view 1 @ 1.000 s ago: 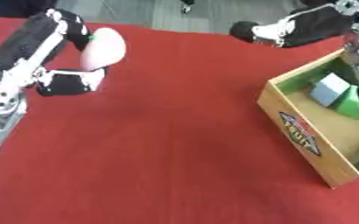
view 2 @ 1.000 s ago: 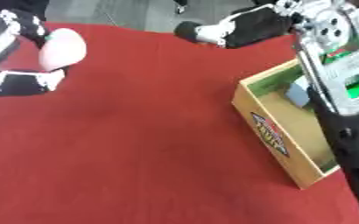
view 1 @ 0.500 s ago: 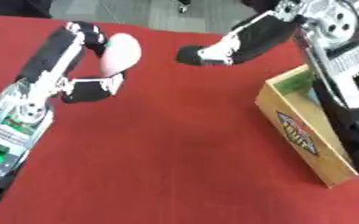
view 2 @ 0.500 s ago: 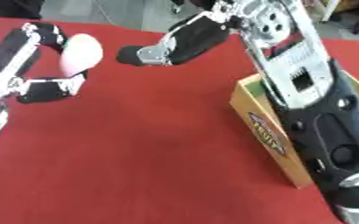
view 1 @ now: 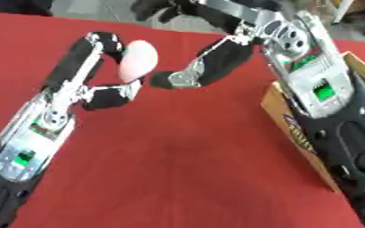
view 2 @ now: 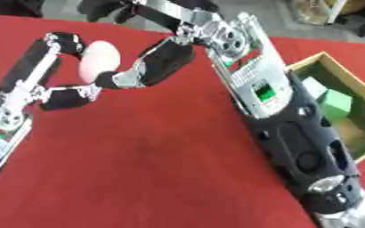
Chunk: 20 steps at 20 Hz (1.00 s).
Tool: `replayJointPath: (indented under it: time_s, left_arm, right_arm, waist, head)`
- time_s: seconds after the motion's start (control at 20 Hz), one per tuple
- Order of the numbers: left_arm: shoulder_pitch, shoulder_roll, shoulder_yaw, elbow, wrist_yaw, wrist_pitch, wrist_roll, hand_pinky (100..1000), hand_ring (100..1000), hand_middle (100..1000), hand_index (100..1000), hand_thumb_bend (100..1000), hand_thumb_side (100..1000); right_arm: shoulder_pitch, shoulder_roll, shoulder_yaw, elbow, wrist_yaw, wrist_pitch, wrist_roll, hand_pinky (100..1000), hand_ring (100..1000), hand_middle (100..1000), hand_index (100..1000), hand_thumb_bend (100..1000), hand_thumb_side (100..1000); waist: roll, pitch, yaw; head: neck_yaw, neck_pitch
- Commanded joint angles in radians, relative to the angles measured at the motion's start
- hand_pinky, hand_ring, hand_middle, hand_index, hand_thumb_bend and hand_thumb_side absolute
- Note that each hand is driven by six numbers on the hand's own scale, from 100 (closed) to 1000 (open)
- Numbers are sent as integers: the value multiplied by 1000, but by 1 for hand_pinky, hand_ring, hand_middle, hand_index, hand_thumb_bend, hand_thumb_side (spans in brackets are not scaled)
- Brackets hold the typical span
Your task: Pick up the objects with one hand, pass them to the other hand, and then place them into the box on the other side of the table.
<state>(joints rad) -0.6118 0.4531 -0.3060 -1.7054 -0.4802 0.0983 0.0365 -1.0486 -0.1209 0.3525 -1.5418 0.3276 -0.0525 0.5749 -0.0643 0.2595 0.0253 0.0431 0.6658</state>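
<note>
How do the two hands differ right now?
The left hand is curled round the pale egg-shaped object; the right hand holds nothing, its fingertips reaching toward the object. The left comes in from the lower left, the right from the lower right. Both are above the red table.

The left hand (view 1: 106, 67) reaches in from the lower left, its fingers curled round a pale pink egg-shaped object (view 1: 136, 61) and its thumb lying below it, holding the object above the red bench (view 1: 170, 164). The right hand (view 1: 192, 75) comes in from the lower right, and its dark fingertips sit just beside the lower right edge of the pink object; contact cannot be made out. At the right edge, the wooden box (view 1: 301, 133) shows 1 printed side wall, mostly hidden behind the right forearm.
</note>
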Motion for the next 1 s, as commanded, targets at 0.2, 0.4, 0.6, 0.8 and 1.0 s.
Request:
replayJointPath:
  time_s: [0.2, 0.4, 0.6, 0.8, 1.0]
  left_arm:
    - [-10, -11, 8, 3, 18, -71, 40, 711, 530, 489, 424, 100, 100]
    - [-2, -12, 8, -1, 41, -108, 57, 713, 531, 489, 424, 100, 100]
    - [8, -6, 8, -18, 59, -139, 67, 714, 532, 489, 424, 100, 100]
    - [19, 3, 8, -35, 69, -153, 68, 714, 532, 489, 424, 100, 100]
    - [29, 9, 8, -45, 75, -153, 67, 712, 530, 488, 424, 100, 100]
  right_arm:
    - [-24, 32, -3, 62, 72, -45, 13, 846, 876, 749, 836, 496, 226]
    - [-25, 43, -4, 89, 109, -67, 1, 846, 875, 748, 832, 481, 209]
    - [-24, 48, -3, 107, 136, -85, -9, 846, 875, 747, 828, 468, 189]
    - [-23, 50, -5, 105, 148, -94, -31, 846, 874, 745, 826, 456, 162]
    - [-21, 49, -8, 88, 147, -91, -68, 845, 870, 741, 821, 446, 131]
  waist:
    - [-8, -44, 0]
    - [-7, -42, 1]
    - [-5, -40, 2]
    - [-3, -37, 3]
    - [-2, -34, 3]
  head:
    - [0, 3]
    - [-5, 2]
    - [-9, 2]
    - [-12, 0]
    - [-14, -3]
